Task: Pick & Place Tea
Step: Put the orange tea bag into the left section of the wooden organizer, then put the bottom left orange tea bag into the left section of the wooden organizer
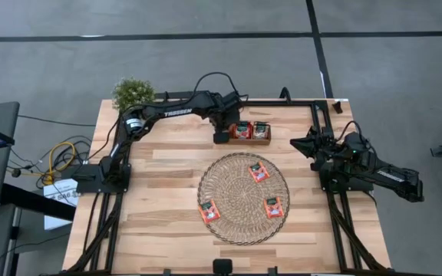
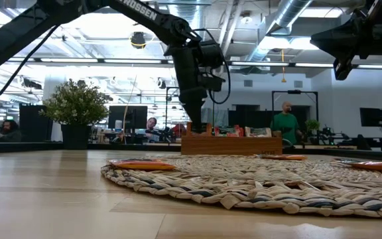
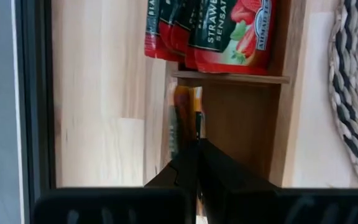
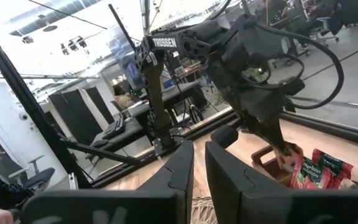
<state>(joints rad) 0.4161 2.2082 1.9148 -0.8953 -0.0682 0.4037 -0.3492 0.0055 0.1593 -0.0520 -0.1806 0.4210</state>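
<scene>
Three red-orange tea sachets (image 1: pixel 258 172) lie flat on the round woven mat (image 1: pixel 232 184). Several more stand in two compartments of the small wooden tray (image 1: pixel 252 141) at the table's far middle. My left gripper (image 3: pixel 196 134) is over the tray's third compartment, at its left end, shut on one tea sachet (image 3: pixel 182 106) that shows edge-on. My right gripper (image 4: pixel 199 149) waits above the table's right side. It is open by a narrow gap with nothing in it. My left gripper pinches the sachet between its two fingers at the sachet's upper edge (image 3: pixel 191 127). The fingers come from above, steeply slanted down. The sachet hangs on edge below the fingertips (image 4: pixel 288 160) within the tray's left compartment. Whether it touches the tray's floor I cannot tell.
A small potted plant (image 1: pixel 133 92) stands at the table's far left corner. A tray divider (image 3: pixel 229 78) separates the held sachet from the standing strawberry sachets (image 3: pixel 229 31). The mat fills the table's middle, with bare wood on either side and toward the near edge.
</scene>
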